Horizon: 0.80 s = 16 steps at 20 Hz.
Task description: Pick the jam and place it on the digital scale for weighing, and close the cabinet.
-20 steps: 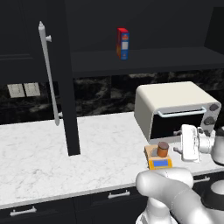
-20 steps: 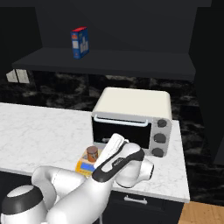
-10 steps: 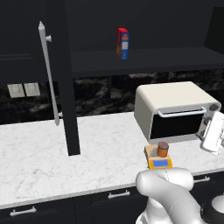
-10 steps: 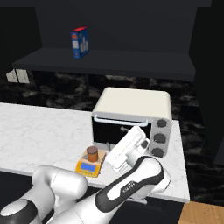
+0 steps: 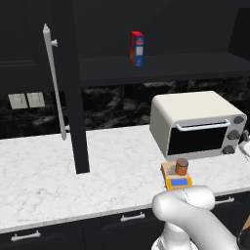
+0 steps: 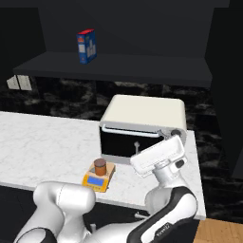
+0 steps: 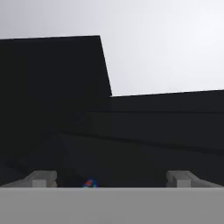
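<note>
You see the jam (image 5: pixel 182 166) standing upright on the scale (image 5: pixel 176 177), near the front edge of the counter (image 5: pixel 112 171), just before the oven (image 5: pixel 195 123). The gripper (image 7: pixel 111 178) has its fingers wide apart and holds nothing; it looks up toward the dark cabinet (image 7: pixel 57 96). The cabinet door (image 5: pixel 73 88) stands open, edge-on over the counter. Left of the scale the marble is free. A box (image 5: pixel 137 48) stands on the shelf (image 5: pixel 161 66).

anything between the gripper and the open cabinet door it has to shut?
Yes, the toaster oven and the jam in front of it. The jam already sits on the digital scale. The cabinet door stands open edge-on at left, over bare counter; the open gripper is off to the right by the toaster oven, holding nothing.
</note>
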### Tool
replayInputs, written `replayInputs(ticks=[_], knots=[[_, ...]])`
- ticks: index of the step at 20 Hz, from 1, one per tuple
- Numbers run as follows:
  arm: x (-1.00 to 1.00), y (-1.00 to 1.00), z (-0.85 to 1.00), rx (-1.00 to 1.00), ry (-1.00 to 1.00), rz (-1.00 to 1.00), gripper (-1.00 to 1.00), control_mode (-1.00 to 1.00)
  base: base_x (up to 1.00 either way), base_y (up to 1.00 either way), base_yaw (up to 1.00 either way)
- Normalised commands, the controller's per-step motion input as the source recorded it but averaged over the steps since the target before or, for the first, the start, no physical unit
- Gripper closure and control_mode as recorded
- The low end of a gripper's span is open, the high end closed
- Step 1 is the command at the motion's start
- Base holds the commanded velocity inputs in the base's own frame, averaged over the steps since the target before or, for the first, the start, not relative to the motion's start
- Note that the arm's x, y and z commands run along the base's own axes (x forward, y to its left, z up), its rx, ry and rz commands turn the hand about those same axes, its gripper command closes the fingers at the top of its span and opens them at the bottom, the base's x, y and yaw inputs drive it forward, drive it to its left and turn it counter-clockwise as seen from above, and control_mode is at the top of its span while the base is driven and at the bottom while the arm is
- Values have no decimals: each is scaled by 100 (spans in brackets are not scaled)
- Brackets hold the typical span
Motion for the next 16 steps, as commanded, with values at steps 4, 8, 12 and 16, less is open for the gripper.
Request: replayInputs(ticks=[4, 8, 12, 16], knots=[[0, -60, 12, 14, -1, -3, -100, -100, 0, 0, 0], [-3, -76, 0, 8, 0, -3, -100, -100, 0, 0, 0], [-29, -78, 0, 4, 3, -5, -100, -100, 0, 0, 0], [-39, -62, 3, 0, 11, 0, -100, -100, 0, 0, 0]])
